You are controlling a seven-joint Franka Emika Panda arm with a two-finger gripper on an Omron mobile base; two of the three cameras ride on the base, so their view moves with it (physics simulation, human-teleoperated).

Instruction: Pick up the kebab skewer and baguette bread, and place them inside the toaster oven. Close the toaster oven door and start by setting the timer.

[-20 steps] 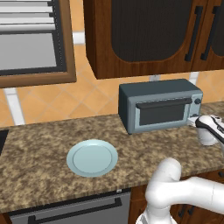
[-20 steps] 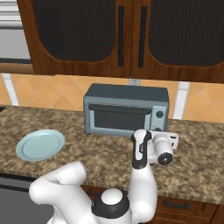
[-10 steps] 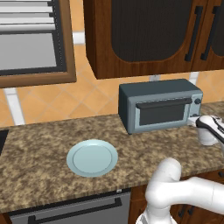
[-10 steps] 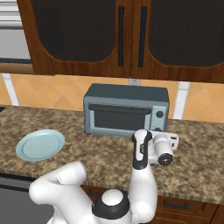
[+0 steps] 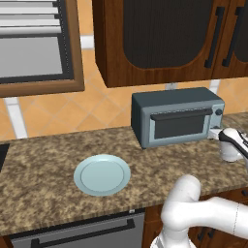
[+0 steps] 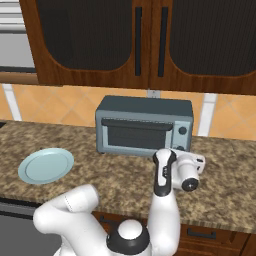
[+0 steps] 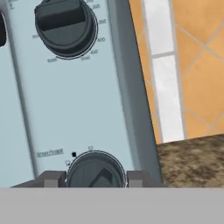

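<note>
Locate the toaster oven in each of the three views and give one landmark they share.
Left base view: the toaster oven stands right of centre on the counter, door shut.
Right base view: it stands at the centre, just behind the gripper.
Hand view: its right-hand control panel shows close up at the left, the finger tips flanking the lower knob.
Shared landmark: the orange tiled wall behind the oven.

Toaster oven (image 5: 177, 115): blue-grey box, upright on counter against wall | door (image 6: 137, 134): dark window, bar handle, closed | knobs: black, right side, lower one (image 7: 95, 169) close in hand view
</note>
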